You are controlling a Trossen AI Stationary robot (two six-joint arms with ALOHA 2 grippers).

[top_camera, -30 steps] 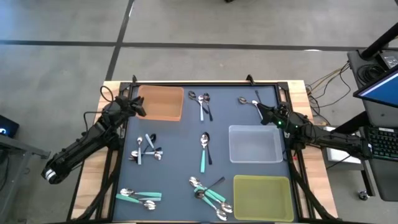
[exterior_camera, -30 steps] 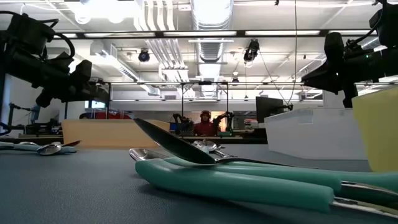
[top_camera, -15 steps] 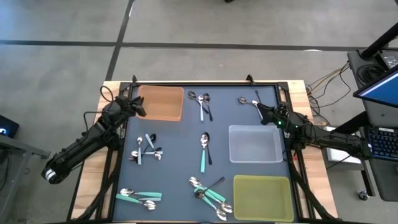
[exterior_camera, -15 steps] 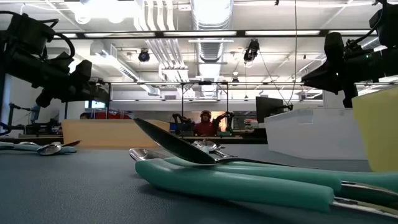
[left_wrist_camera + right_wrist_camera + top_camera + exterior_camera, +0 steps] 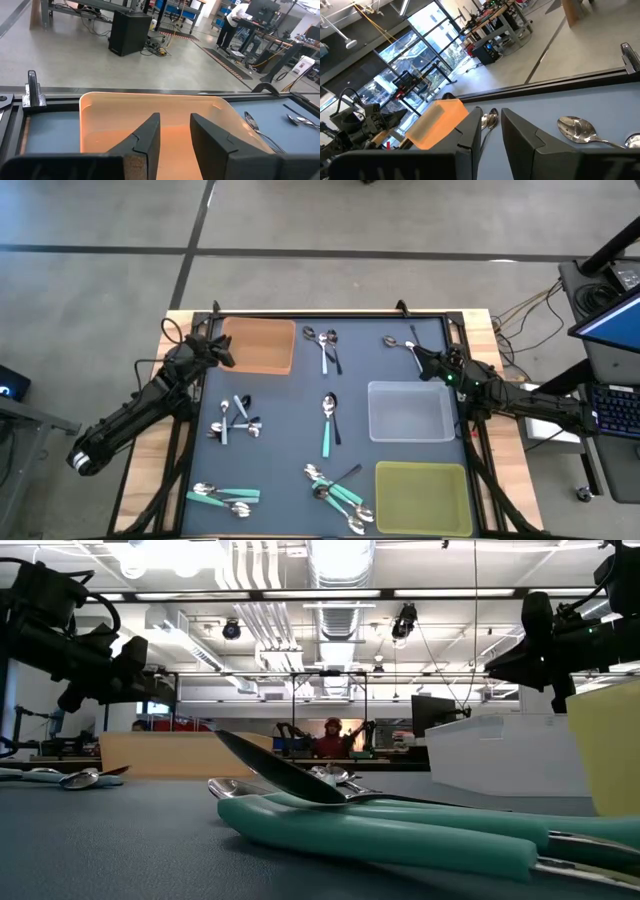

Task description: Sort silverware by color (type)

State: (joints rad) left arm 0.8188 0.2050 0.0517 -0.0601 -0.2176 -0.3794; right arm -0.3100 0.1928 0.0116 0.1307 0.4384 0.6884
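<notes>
The left gripper is hovering at the near-left edge of the orange bin, its fingers standing slightly apart with nothing between them — the wrist view is looking straight into that empty bin. Below it on the dark mat, a small cluster of light blue spoons is lying crossed over one another, and farther toward the front edge a group of teal spoons is resting side by side. Moving toward the middle, three spoons — one light-handled, two dark — are sitting near the far edge just beside the orange bin, a teal-handled spoon with a dark one is lying at the centre, and a tangled pile of teal and dark spoons is spreading toward the front, just beside the yellow bin. The clear bin is sitting on the right half of the mat, above the yellow one. Near the far right corner, two metal spoons are lying just ahead of the right gripper, which is hanging above the mat with its fingers parted a little, holding nothing.
</notes>
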